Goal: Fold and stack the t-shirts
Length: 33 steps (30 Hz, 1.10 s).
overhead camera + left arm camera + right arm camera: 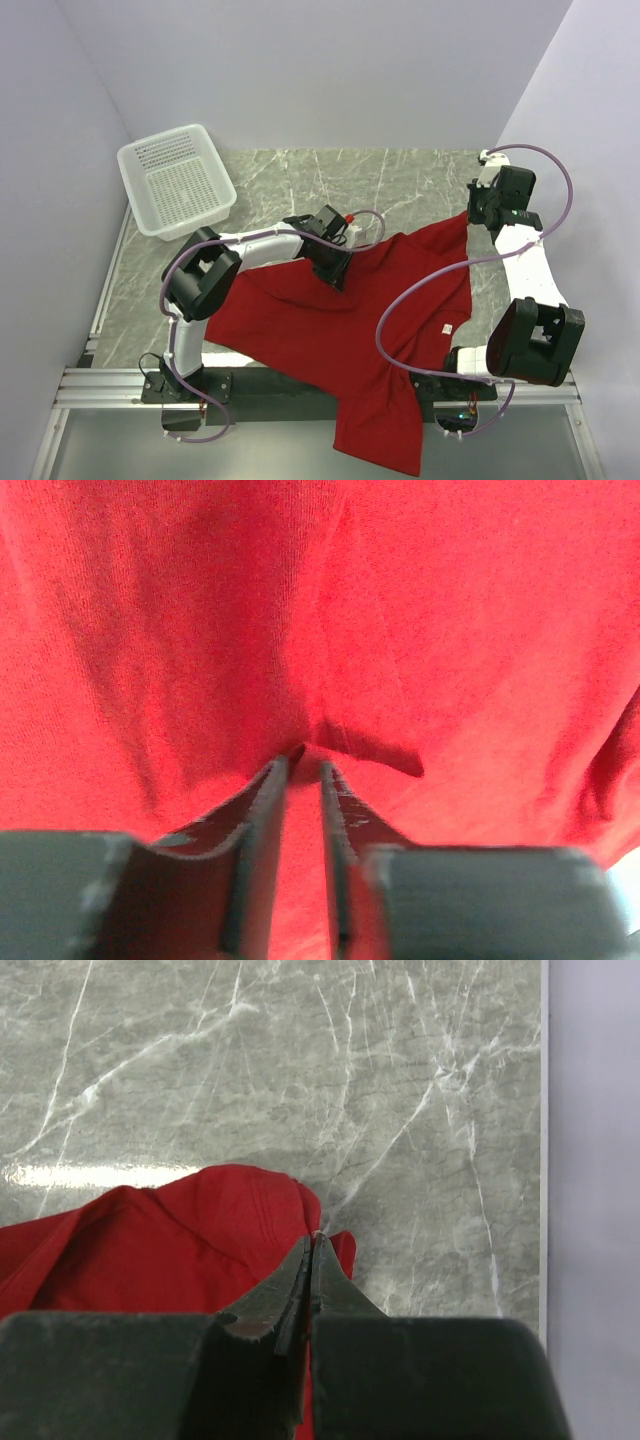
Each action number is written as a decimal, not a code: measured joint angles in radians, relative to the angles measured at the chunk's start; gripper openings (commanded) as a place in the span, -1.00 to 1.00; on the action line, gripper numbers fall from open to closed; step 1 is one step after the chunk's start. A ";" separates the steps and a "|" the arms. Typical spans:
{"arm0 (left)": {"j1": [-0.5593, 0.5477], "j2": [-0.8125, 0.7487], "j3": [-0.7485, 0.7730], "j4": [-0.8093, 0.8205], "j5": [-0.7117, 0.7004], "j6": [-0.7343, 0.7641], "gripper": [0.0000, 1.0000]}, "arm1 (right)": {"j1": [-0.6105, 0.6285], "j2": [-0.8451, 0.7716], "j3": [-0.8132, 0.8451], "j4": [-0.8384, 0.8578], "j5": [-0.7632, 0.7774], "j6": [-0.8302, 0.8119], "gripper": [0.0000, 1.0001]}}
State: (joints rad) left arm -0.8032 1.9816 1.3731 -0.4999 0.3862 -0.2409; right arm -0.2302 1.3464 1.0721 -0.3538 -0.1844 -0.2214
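item: one red t-shirt [340, 330], spread loosely and creased over the middle and right of the worktop [400, 170], not folded. its near part hangs over the front edge between the two arm bases. one corner is drawn out toward the far right of the worktop. a small white neck label [447, 327] shows on the right portion of the cloth, close to the right arm.

left hand [303, 765]: positioned on the cloth, inward of its far edge, near the middle of the worktop, pointing down into it. jaws narrow; a small pucker of red fabric is gathered between the tips, with a crease running off to the right of it. the wrist view is filled by cloth.

right hand [312, 1245]: at the far right of the worktop, close to the side wall. jaws closed tight, pinching the drawn-out corner of the cloth at its edge. bare marbled surface lies beyond the tips.

surroundings: a white mesh basket [178, 180] stands at the far left corner of the worktop, well apart from the cloth. nothing is seen inside it. the worktop surface is grey-green with pale veins.
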 measured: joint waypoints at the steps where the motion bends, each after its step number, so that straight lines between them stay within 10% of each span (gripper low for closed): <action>1: -0.001 0.000 0.002 -0.001 -0.001 -0.002 -0.66 | 0.000 0.000 0.000 0.000 0.000 0.000 -1.00; 5: -0.002 0.000 0.006 -0.003 -0.003 -0.003 -0.99 | 0.000 0.000 0.000 -0.002 0.000 0.000 -1.00; 19: 0.090 -0.267 0.016 -0.015 -0.102 -0.024 -0.99 | 0.000 -0.063 0.087 -0.120 -0.098 -0.012 -1.00; 26: 0.341 -0.430 0.168 0.109 -0.229 -0.097 -0.99 | -0.002 -0.059 0.491 -0.262 -0.229 -0.002 -1.00; 33: 0.344 -0.513 0.385 0.214 -0.382 -0.109 -0.99 | -0.012 -0.013 1.014 -0.326 -0.275 0.069 -1.00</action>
State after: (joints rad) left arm -0.4591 1.4681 1.7576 -0.2863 0.0040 -0.3500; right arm -0.2420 1.3334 2.0865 -0.6796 -0.4595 -0.1524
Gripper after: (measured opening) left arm 0.012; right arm 0.007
